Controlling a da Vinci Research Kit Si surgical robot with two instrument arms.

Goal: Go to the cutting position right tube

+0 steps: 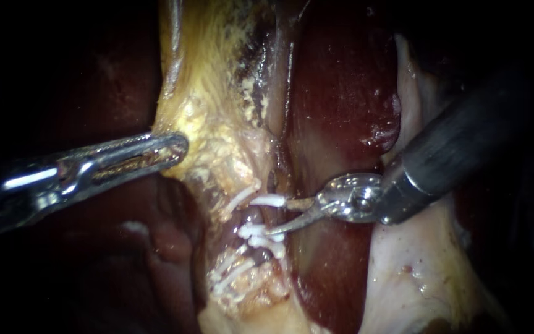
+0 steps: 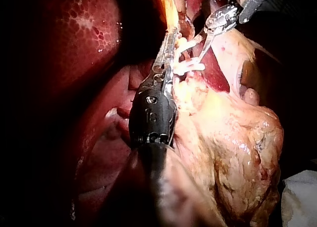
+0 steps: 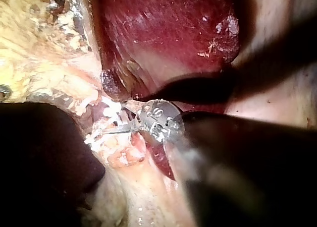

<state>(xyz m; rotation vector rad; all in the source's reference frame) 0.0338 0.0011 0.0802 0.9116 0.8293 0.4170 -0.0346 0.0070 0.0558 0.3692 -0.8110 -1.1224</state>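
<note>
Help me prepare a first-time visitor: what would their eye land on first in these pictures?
Probably the white clips, bright against the tissue at the centre of the endoscope view, with the right instrument just beside them, its curved jaws open. Next comes the shiny left instrument, its tip against the pale yellow tissue that runs beside the dark red liver.

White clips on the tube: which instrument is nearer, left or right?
Right. The right instrument is at the clips, its tip between them; the left instrument sits apart, against the yellowish tissue beside them.
</note>
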